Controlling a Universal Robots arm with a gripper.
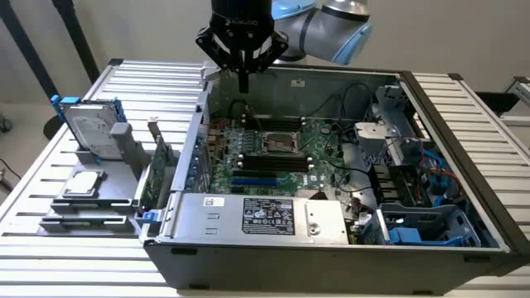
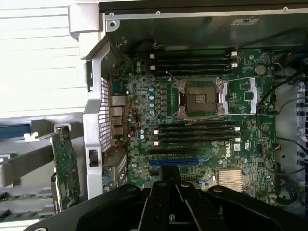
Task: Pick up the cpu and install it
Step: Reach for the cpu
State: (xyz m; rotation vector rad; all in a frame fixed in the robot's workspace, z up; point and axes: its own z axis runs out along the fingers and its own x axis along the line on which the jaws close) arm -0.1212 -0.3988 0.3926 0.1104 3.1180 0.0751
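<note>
Hovering your fingers [image 1: 242, 82], pressed together and empty, over case [image 1: 290, 267] | socket [image 1: 277, 143] lying open for cpu [image 1: 83, 183] waiting on rack [image 1: 89, 208]

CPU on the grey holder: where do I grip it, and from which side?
Take the CPU by two opposite edges, coming straight down: it lies flat, metal top up, on the grey holder, likely leaving only thin edges to pinch.

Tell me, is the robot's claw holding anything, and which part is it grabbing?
Nothing is held. The gripper is shut with nothing between its fingers, above the computer case; the cpu lies on the grey rack beside the case.
</note>
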